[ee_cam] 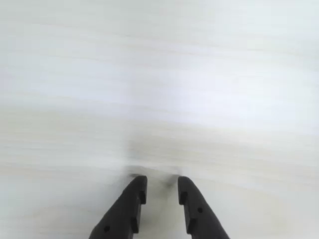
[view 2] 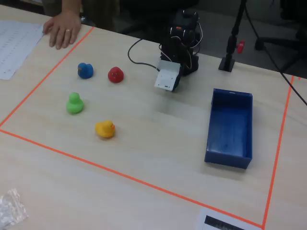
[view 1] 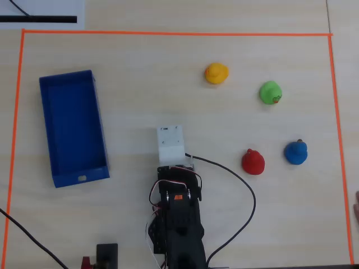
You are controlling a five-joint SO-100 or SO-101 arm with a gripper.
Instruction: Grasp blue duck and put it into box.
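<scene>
The blue duck (view 1: pixel 295 152) sits on the table at the right in the overhead view, next to a red duck; in the fixed view the blue duck (view 2: pixel 85 70) is at the far left. The box (view 1: pixel 72 123), a blue shallow tray, lies at the left; in the fixed view the box (view 2: pixel 229 125) is at the right and empty. My gripper (ee_cam: pixel 160 184) points down at bare table in the wrist view, jaws a little apart and empty. In the overhead view the white wrist housing (view 1: pixel 170 144) hides it. The arm stands midway between box and ducks.
A red duck (view 1: pixel 253 162), a green duck (view 1: pixel 270 92) and a yellow duck (view 1: pixel 216 73) stand near the blue one. Orange tape (view 1: pixel 168 33) frames the work area. A person's hand (view 2: pixel 62 28) rests at the table's far left corner. A black cable (view 1: pixel 247 190) loops beside the arm.
</scene>
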